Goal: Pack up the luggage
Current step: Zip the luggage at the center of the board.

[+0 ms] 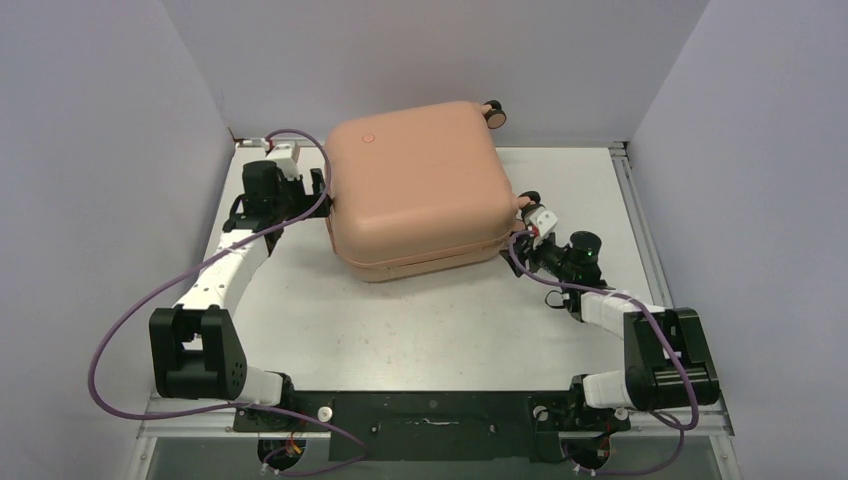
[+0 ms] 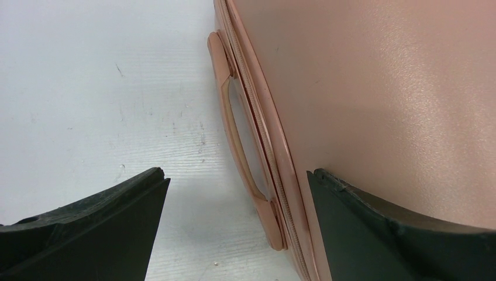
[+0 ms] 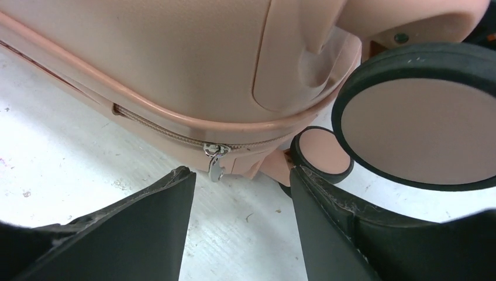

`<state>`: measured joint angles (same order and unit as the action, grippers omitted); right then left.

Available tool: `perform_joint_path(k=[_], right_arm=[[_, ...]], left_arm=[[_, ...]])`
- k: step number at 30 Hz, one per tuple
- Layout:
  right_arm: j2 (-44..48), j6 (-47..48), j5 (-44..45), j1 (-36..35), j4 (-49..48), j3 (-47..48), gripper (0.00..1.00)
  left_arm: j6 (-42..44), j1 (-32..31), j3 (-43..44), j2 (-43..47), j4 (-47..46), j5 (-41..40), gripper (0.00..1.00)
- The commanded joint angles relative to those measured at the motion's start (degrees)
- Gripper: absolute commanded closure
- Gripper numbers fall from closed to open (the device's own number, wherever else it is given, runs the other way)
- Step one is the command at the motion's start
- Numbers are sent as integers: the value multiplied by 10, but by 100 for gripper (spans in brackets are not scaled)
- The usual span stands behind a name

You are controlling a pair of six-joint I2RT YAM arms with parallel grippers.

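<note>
Zipping the luggage [image 1: 420, 190] shut, I reckon: my right gripper [image 3: 241, 172] is open and empty before the zipper pull [image 3: 215, 163] at centre frame. Next, pinch it. My left gripper [image 2: 237, 175] stands wide.

Top cam looks down over the table [image 1: 400, 330]; 2 wrist cams sit low, super close, probably on opposite sides of the suitcase [image 1: 420, 185] all 3 share.
</note>
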<state>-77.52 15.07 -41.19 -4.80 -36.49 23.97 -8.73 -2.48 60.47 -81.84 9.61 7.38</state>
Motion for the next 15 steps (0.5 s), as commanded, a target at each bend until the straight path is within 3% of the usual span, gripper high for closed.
perform_joint_path(k=[1,8,11,15], right_arm=[[-18,-20,-19,-5,-60,11,39],[-41,-18,-15,-17,-69,24,45],[-57,-11,-25,-17,-49,42,68],[-67,-5,-18,-17,-44,49,84]], left_arm=[[-2,-2,14,29,-38,32,4],[6,-2,16,20,-29,19,4],[14,1,18,6,-21,10,4],[22,3,14,-12,-24,1,4]])
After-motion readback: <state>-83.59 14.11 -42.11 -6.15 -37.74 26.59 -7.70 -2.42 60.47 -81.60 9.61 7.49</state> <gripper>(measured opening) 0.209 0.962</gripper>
